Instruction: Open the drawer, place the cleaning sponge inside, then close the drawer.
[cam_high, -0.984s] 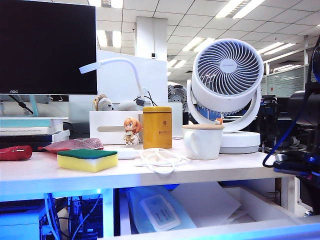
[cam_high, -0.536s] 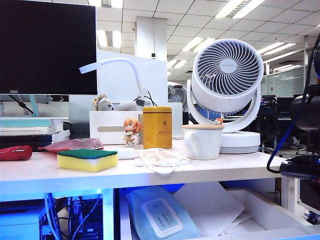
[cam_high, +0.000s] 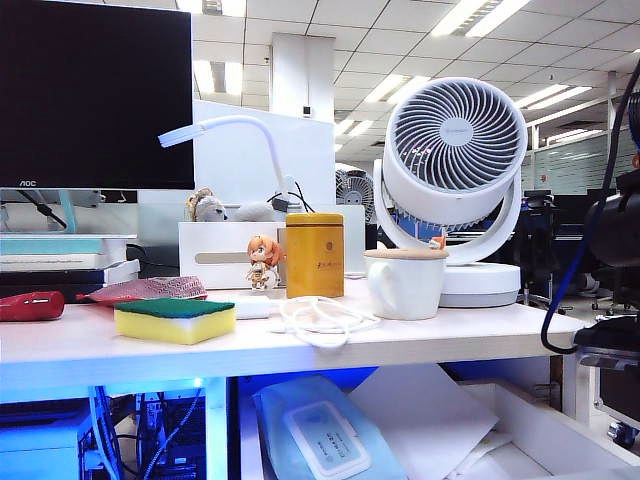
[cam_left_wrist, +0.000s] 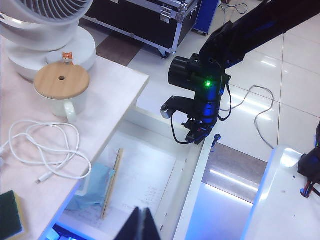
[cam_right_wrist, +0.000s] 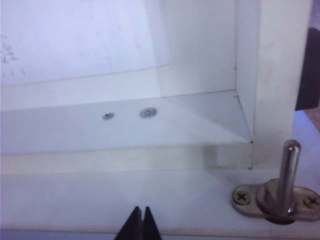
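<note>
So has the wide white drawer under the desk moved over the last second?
Yes. The wide white drawer has slid further out toward the camera: its front edge has dropped below the frame, while the yellow and green sponge stays put on the desk.

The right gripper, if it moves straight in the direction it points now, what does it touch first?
Probably the drawer: the shut right gripper points at its white top edge, right beside the lock's metal pin. Depth is unclear.

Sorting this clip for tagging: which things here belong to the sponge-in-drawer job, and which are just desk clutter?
Job:
- sponge, on the desk
- drawer, pulled open
- right gripper, shut at the drawer front
- left gripper, shut above the drawer

Clutter:
- fan
- lidded mug
- yellow tin
- white cable
- figurine
- monitor
</note>
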